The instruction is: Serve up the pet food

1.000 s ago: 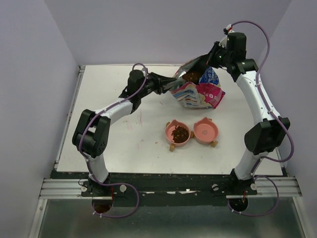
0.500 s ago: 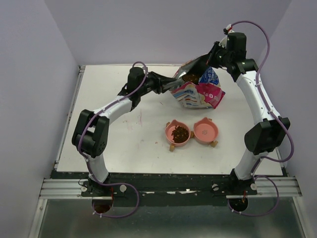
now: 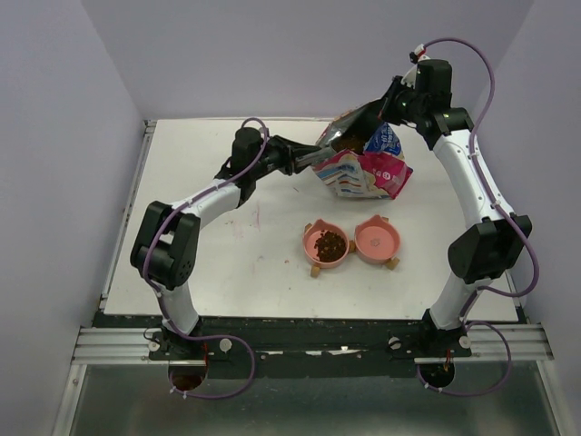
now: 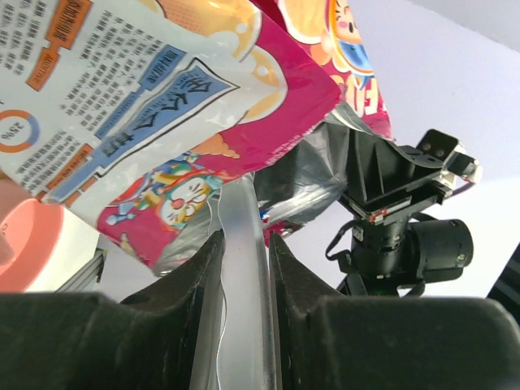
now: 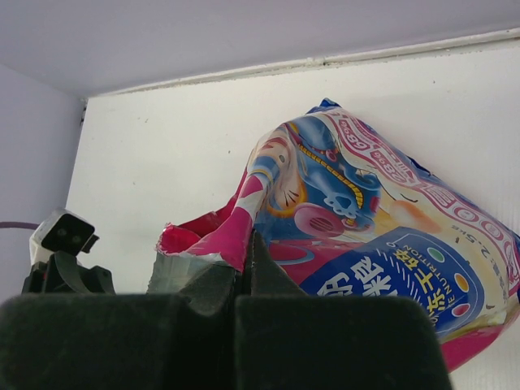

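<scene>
The printed bag (image 3: pixel 368 168) stands at the back of the table with its mouth held open. Dark brown pet food (image 3: pixel 351 141) shows inside the mouth, and more pet food (image 3: pixel 330 243) lies in the left pink bowl (image 3: pixel 310 238). The right pink bowl (image 3: pixel 377 238) holds nothing. My right gripper (image 3: pixel 381 109) (image 5: pixel 246 244) is shut on the bag's torn upper edge (image 5: pixel 213 236). At the bag's left side, my left gripper (image 3: pixel 313 156) (image 4: pixel 244 240) is shut on a translucent grey-white handle (image 4: pixel 242 276). The handle runs up to the bag (image 4: pixel 162 122); its far end is hidden.
The twin bowls sit in the middle of the white table (image 3: pixel 209 263), in front of the bag. Purple walls close in the back and sides. The right arm (image 3: pixel 477 209) arches over the table's right edge.
The left arm has shifted very slightly; both grippers stay at the bag's mouth with their holds unchanged.
</scene>
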Controlling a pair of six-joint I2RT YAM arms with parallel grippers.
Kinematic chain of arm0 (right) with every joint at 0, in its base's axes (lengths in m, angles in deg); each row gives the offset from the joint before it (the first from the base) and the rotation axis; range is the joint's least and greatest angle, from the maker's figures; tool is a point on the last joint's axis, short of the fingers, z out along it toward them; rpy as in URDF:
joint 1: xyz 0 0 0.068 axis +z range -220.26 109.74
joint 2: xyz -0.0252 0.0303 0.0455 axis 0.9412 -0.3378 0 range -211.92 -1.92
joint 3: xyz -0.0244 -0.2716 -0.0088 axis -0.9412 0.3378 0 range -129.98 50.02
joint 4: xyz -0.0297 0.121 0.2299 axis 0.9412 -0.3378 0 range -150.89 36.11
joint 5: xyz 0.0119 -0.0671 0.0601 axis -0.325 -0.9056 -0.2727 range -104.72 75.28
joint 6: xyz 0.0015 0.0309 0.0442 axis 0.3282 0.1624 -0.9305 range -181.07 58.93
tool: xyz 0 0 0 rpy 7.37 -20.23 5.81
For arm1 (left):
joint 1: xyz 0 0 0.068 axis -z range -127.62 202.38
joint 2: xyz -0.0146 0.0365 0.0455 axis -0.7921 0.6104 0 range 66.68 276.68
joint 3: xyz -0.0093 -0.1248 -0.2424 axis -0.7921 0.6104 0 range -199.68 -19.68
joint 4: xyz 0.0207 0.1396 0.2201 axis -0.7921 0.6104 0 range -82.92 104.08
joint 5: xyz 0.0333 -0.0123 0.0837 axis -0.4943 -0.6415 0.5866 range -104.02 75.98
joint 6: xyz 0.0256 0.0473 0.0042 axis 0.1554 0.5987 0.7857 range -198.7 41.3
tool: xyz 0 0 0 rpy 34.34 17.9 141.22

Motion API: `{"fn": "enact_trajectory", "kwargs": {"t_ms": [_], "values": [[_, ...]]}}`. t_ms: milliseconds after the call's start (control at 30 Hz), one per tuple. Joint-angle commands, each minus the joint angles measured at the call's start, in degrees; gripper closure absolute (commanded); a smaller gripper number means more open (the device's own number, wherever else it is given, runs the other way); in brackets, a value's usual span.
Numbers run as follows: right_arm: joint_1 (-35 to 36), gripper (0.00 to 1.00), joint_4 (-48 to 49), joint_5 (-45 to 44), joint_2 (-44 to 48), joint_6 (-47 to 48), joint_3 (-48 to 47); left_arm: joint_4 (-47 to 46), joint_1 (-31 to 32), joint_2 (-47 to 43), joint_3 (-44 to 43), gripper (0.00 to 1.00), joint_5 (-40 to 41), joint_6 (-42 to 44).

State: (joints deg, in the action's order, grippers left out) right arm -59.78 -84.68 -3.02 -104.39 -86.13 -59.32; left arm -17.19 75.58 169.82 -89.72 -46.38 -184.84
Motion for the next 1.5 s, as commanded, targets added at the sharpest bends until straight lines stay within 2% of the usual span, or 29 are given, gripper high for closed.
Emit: {"fn": "enact_trajectory", "kwargs": {"t_ms": [0, 267, 400, 467, 567, 867, 967, 1033, 1200, 1467], "values": [[-0.8, 1.00, 7.1, 2.4, 2.3, -1.0, -4.5, -5.0, -0.7, -1.4, -1.6, 1.00, 0.7, -2.0], [-0.8, 1.00, 7.1, 1.9, 2.5, -0.7, -4.3, -6.2, -1.0, -2.6, -1.1, 1.00, 0.0, 1.0], [-0.8, 1.00, 7.1, 1.8, 2.8, -0.3, -4.0, -22.9, -2.4, 1.0, 0.3, 1.00, -4.0, -2.2], [-0.8, 1.00, 7.0, 2.0, 2.7, -0.3, -4.0, -28.3, -3.5, 2.5, 0.5, 1.00, -6.0, -1.4], [-0.7, 1.00, 7.0, 2.2, 2.6, -0.5, -4.2, -29.9, -4.0, 2.8, 2.5, 1.00, -5.3, -1.1], [-0.8, 1.00, 7.2, 1.9, 2.4, -0.7, -4.5, -32.4, -1.8, 11.0, -5.4, 1.00, -4.1, -5.7], [-0.7, 1.00, 6.8, 2.1, 2.0, -0.9, -5.1, -36.8, -2.4, 8.2, 0.3, 1.00, -1.7, -8.6], [-0.7, 1.00, 6.8, 1.8, 2.1, -0.3, -4.9, -35.0, -3.2, 5.9, 3.7, 1.00, -3.4, -6.6], [-0.7, 1.00, 6.5, 1.1, 2.0, 0.1, -5.1, -39.2, -2.5, 6.8, 5.7, 1.00, -2.4, -9.5], [-0.8, 1.00, 5.9, 0.2, 1.9, 1.4, -5.5, -38.5, -4.1, 3.0, 9.5, 1.00, -3.6, -9.3]]}}
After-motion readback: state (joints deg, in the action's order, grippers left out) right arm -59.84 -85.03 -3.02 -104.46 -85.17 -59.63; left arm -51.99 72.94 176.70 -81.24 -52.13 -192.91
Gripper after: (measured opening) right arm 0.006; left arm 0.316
